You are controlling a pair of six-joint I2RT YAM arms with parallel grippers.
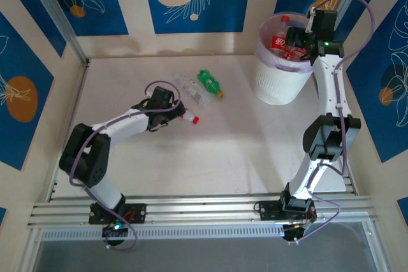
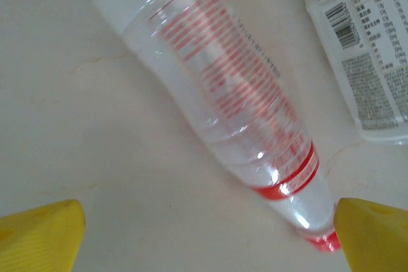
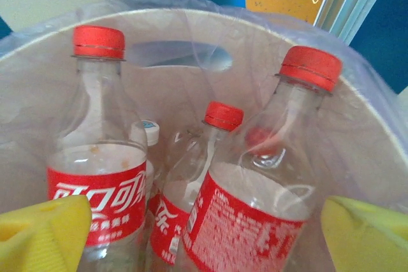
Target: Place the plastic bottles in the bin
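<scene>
A clear bottle with red print (image 2: pixel 223 93) lies on the table, its red cap (image 2: pixel 326 241) close to my left gripper's right finger. The left gripper (image 2: pixel 210 246) (image 1: pixel 171 110) is open, with its yellow fingers on either side of the bottle's neck end and bare table between them. From above, that bottle's red cap (image 1: pixel 195 119) pokes out beside the gripper. My right gripper (image 3: pixel 204 246) (image 1: pixel 298 37) hangs open over the white bin (image 1: pixel 280 81). Inside the bin stand several red-capped, red-labelled bottles (image 3: pixel 102 157), and none is gripped.
A clear white-labelled bottle (image 2: pixel 363 42) (image 1: pixel 192 89) and a green bottle (image 1: pixel 209 82) lie on the table just beyond the left gripper. The bin's translucent liner (image 3: pixel 376 132) drapes over its rim. Blue patterned walls enclose the table.
</scene>
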